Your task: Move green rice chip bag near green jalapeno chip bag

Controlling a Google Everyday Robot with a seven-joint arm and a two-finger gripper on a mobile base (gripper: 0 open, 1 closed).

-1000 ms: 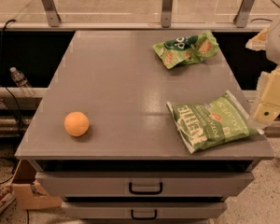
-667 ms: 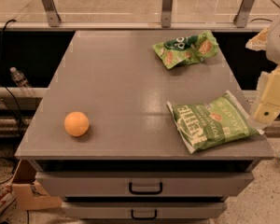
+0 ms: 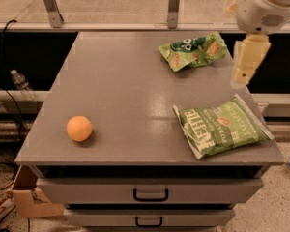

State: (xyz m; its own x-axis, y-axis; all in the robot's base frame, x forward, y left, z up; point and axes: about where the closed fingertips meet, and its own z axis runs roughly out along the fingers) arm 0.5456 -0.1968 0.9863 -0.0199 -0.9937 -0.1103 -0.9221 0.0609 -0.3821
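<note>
The green rice chip bag, small and wrinkly with a dark band and orange-tan rounds, lies at the far right of the grey table. The green jalapeno chip bag, larger and flat with white "KETTLE" lettering, lies at the near right corner. My gripper hangs from the white arm over the table's right edge, between the two bags, just right of the rice bag and above the jalapeno bag. It holds nothing that I can see.
An orange sits at the near left of the table. Two metal posts stand along the back edge. Drawers with handles are below the front edge. A water bottle lies left of the table.
The arm and gripper have moved up and left, from beside the jalapeno bag at the right edge to a spot nearer the rice bag. The bags and orange have not moved.
</note>
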